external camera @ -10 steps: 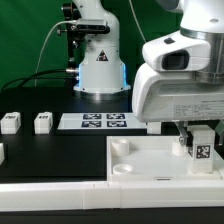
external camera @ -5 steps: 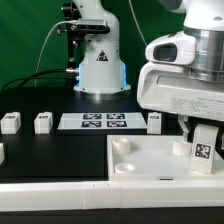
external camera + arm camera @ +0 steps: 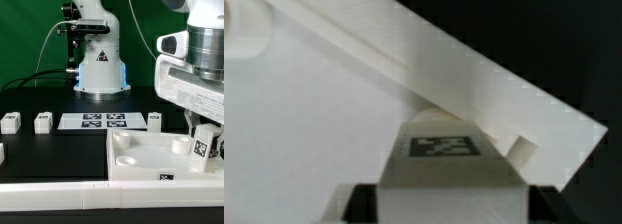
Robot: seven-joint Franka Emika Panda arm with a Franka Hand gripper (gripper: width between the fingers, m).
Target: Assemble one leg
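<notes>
The gripper (image 3: pixel 205 138) is clamped on the leg (image 3: pixel 207 147), one finger on each of two opposite side faces; the wrist view shows the leg (image 3: pixel 446 160) filling the space between the two dark fingertips (image 3: pixel 358 200) with its tagged face turned to the camera. The leg hangs at the exterior view's right, above the near right end of the large white tray (image 3: pixel 140 160), and appears tilted slightly off vertical; whether its lower end touches the tray cannot be told. The leg looks like a small rigid plastic post: light, stiff and not fragile, but with smooth faces that could slip or twist under a weak grip. Hold it on the flat side faces near the upper part, leaving the lower end free for seating. The arm comes in from the upper right of the exterior view, wrist pointing down and leaning a little toward the tray. Three more legs (image 3: pixel 42 122) stand on the black table (image 3: pixel 60 150), two beside the marker board (image 3: pixel 104 122) at the exterior view's left and one at its right, all well apart from the gripper. The robot's own base (image 3: pixel 98 60) stands behind the board.
</notes>
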